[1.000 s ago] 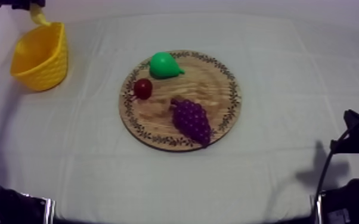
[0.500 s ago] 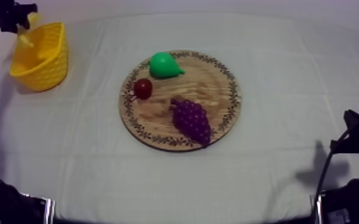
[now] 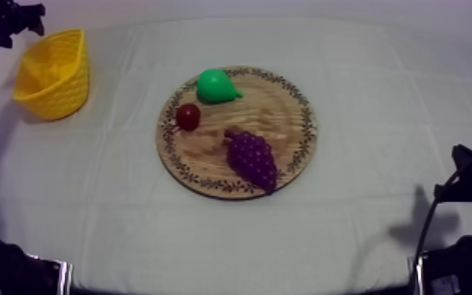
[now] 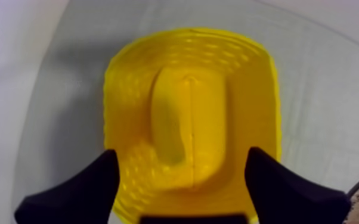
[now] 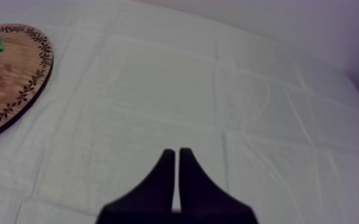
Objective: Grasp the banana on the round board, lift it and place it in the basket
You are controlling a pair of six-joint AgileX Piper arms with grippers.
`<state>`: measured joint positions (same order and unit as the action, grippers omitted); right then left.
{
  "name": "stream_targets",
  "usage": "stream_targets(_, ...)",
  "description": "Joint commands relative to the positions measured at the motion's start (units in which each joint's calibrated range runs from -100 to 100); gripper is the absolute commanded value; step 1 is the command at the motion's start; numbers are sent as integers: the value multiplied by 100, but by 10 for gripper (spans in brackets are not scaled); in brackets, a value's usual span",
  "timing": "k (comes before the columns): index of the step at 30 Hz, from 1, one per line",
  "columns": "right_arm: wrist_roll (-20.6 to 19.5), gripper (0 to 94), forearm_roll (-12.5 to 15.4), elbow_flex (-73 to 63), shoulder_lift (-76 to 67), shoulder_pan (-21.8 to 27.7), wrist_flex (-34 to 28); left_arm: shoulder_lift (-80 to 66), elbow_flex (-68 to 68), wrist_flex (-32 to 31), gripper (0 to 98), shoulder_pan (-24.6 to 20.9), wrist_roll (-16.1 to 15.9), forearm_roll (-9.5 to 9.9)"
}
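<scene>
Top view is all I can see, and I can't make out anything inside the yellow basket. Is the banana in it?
Observer: Yes. The left wrist view looks down into the yellow basket, and the banana lies on its bottom.
Operator: Are the left jaws off it?
Observer: Yes. The left gripper hangs above the basket with its jaws wide apart, gripping nothing.
Operator: And the right one?
Observer: The right gripper has its jaws shut together over bare cloth, beside the wooden board.
</scene>
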<state>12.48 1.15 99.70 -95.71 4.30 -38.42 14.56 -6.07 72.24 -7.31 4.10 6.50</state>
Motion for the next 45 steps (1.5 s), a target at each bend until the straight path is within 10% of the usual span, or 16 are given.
stream_targets(1,-5,6,-1,-3,-4,-1,4,-699,352,-105,739,33,42,4)
stream_targets(24,-5,6,-1,-3,-4,-1,4,-6182,5592,-3380,54,577,289,78)
stream_targets(29,-5,6,-1,-3,-4,-1,4,-7121,6655,-4200,10,656,352,185)
stream_targets(37,-5,6,-1,-3,-4,-1,4,-8180,8283,-5031,1,796,1026,873)
stream_targets(45,-5,6,-1,-3,-4,-1,4,-9402,9825,-5543,0,452,1504,986)
